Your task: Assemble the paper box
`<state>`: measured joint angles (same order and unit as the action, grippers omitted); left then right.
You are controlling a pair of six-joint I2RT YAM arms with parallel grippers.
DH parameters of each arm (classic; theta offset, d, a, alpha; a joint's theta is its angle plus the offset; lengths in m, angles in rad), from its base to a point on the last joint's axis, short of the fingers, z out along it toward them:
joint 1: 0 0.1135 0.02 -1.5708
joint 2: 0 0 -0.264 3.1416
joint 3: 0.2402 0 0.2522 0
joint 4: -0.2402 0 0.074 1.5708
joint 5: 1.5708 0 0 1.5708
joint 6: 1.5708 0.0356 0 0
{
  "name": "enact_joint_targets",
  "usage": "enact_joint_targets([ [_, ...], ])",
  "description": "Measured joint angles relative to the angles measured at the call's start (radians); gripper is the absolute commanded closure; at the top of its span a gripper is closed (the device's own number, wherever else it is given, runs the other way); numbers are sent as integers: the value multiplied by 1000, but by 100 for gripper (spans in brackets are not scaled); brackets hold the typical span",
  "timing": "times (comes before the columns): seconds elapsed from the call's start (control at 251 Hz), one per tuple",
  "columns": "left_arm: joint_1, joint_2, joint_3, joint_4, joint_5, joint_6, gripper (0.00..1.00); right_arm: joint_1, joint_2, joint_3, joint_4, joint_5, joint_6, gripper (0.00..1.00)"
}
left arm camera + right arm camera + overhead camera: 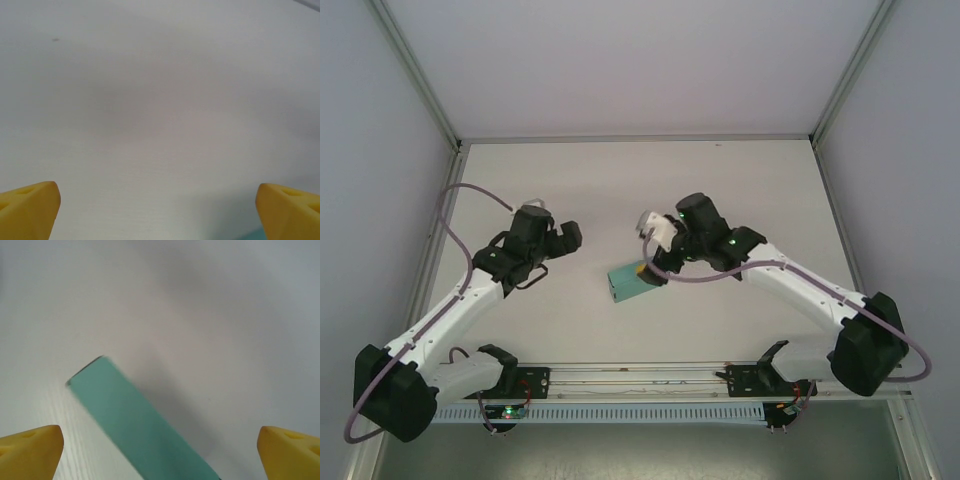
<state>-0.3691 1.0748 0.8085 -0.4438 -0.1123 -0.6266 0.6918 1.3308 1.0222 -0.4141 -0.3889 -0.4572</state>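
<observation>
Right end effector (160, 454) wide apart over paper box (132, 412), left end effector (160, 210) wide apart, empty

- The small flat rectangular box of teal-green thin card (634, 281) looks matt and smooth, with no sheen and crisp edges in the right wrist view (135, 425).
- The white desk (740, 190) is matt; close up it shows a fine linear grain like wood.
- The left gripper (160, 212) and right gripper (160, 455) have yellow fingertips (27, 207) that look like matt moulded plastic with shallow recesses.
- The white arm shells (445, 315) are smooth, faintly glossy plastic; the black joint housings (865, 345) look satin.
- The grey-mauve cables (472, 186) have a smooth sheath.
- The silvery rail (640, 372) along the desk's near edge looks like bare metal.
</observation>
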Motion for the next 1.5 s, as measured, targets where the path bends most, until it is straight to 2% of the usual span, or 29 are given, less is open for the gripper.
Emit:
enact_joint_targets([
  [0.112, 67, 0, 0, -36, -5, 6, 0, 67, 94, 106, -152, 11, -260, 2],
  [0.211, 105, -11, -13, -50, -5, 14, 0, 100, 185, 173, -229, 51, -401, 2],
  [0.443, 136, -75, -49, -98, -29, 21, 0, 123, 379, 272, -291, 208, -537, 5],
  [0.63, 142, -109, -66, -121, -36, 22, 0, 146, 480, 287, -279, 305, -557, 16],
  [0.706, 142, -123, -71, -126, -39, 23, 0, 151, 499, 287, -275, 328, -560, 25],
  [0.754, 142, -133, -76, -126, -40, 23, 0, 156, 502, 285, -269, 346, -562, 36],
  [0.806, 142, -142, -79, -128, -43, 23, 0, 158, 502, 283, -257, 360, -549, 41],
  [0.946, 142, -163, -80, -130, -42, 23, 0, 162, 497, 268, -189, 413, -525, 51],
  [1.006, 142, -167, -81, -130, -42, 23, 0, 164, 490, 260, -154, 449, -511, 51],
  [1.053, 142, -167, -81, -130, -42, 23, 0, 164, 479, 249, -117, 482, -507, 56],
  [1.205, 142, -167, -81, -130, -42, 24, 0, 163, 448, 200, 63, 641, -479, 54],
  [1.345, 142, -175, -81, -130, -42, 25, 0, 153, 483, 166, 270, 803, -468, 55],
  [1.444, 142, -187, -82, -130, -42, 25, 0, 135, 534, 145, 375, 870, -466, 54],
  [1.5, 142, -193, -85, -130, -42, 25, 0, 122, 561, 133, 411, 885, -461, 48],
])
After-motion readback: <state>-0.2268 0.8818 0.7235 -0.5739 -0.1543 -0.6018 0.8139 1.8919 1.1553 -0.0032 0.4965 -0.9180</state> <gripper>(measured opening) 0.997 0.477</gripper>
